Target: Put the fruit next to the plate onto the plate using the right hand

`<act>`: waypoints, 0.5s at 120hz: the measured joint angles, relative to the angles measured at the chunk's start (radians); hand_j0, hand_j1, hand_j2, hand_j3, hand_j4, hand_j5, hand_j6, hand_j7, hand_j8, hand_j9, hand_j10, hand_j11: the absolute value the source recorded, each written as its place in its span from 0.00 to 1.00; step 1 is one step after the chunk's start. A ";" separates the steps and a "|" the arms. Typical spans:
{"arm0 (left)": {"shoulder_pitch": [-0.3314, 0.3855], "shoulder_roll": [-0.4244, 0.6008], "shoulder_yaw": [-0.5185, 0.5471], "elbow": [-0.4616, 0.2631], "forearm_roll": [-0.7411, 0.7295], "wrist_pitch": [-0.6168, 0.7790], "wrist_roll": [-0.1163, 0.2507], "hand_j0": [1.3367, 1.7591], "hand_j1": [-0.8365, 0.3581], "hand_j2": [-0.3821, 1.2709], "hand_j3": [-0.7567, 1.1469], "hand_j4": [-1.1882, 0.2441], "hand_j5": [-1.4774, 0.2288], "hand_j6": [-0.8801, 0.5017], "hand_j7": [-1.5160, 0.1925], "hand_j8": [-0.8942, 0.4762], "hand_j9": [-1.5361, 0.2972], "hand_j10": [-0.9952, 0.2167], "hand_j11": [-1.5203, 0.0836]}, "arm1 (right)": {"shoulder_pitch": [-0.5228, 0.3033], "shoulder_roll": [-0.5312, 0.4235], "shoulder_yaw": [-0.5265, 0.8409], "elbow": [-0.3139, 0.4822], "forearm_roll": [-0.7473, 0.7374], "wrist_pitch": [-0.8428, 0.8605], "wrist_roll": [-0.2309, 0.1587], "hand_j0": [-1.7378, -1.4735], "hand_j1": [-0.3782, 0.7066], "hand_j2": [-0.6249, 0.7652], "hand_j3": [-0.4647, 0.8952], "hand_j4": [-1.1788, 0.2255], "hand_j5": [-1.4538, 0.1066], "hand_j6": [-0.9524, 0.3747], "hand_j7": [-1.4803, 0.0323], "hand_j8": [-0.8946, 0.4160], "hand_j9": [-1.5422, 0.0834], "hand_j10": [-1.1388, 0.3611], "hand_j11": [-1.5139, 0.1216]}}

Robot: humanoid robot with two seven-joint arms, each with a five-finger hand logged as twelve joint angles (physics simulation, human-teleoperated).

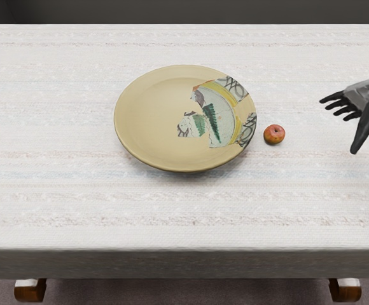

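One small round reddish-orange fruit (274, 134) on the table, just right of the plate, apart from the hand | right hand (357, 108) hovering to its right, dark fingers (337, 103) spread, holding nothing | one round tan plate (185, 118), patterned patch on its right side | pale woven tablecloth (76, 190)

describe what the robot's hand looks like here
Only the right hand shows, coming in from the picture's right edge. It is a five-finger hand with a mid-grey, faceted palm block and slim, tapering black fingers. No cables, markings or sleeve can be seen. The left arm is out of view.
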 joint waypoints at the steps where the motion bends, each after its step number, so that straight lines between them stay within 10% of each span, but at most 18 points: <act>1: 0.000 0.000 0.000 0.000 0.000 0.000 0.000 0.76 0.99 0.23 0.40 0.83 0.87 0.64 0.89 0.65 0.84 0.82 0.95 | 0.000 0.000 0.000 0.000 0.000 0.000 0.000 0.30 0.03 0.45 0.34 0.84 0.93 0.71 0.98 0.68 0.95 0.76 0.93; 40: 0.000 0.000 0.000 0.000 0.000 0.000 0.000 0.76 0.99 0.23 0.40 0.83 0.87 0.64 0.89 0.65 0.84 0.82 0.95 | 0.039 0.086 0.003 0.020 0.007 0.000 0.000 0.30 0.03 0.45 0.34 0.84 0.93 0.71 0.98 0.68 0.95 0.76 0.93; 60: 0.000 0.000 0.000 0.000 0.000 0.000 0.000 0.76 0.99 0.23 0.40 0.83 0.87 0.64 0.89 0.65 0.84 0.82 0.95 | 0.038 -0.012 -0.005 0.229 0.000 -0.026 0.000 0.30 0.03 0.45 0.34 0.84 0.93 0.71 0.98 0.68 0.95 0.76 0.93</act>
